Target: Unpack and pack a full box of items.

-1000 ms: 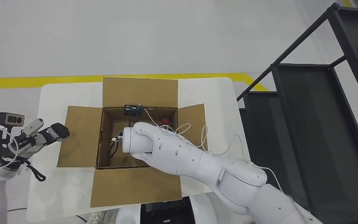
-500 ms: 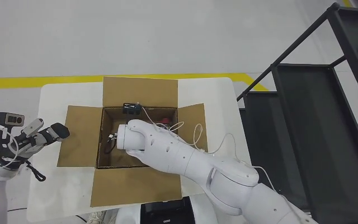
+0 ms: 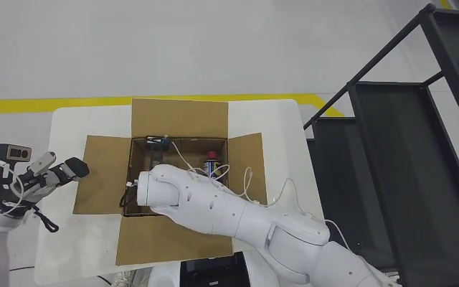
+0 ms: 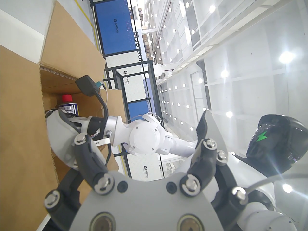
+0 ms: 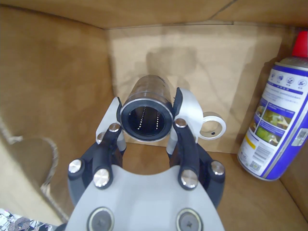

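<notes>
The white counter (image 3: 68, 122) carries a cardboard box (image 3: 179, 115) with all four flaps spread flat. My right arm (image 3: 215, 204) lies across the opening and goes down into the left half of the box.

My left claw (image 3: 63, 166) hangs at the counter's left edge, just beside the box's left flap. Its fingers are spread wide with nothing between them.

Inside the box, a blue and white spray can (image 5: 276, 126) with a red cap lies on its side along the right wall, near the far corner. It is well apart from my right claw (image 5: 147, 102), which is closed on a metal cylinder (image 5: 146, 118) and grips it from both sides near its upper end.

The cylinder is hollow, with a black rim and rows of small balls lining the bore, and it points down toward the floor of the box near the far left corner. Whether its lower end touches the floor I cannot tell.

A small metal ring (image 5: 213, 127) lies flat on the box floor, just beside one finger of my right claw, between that claw and the spray can.
</notes>
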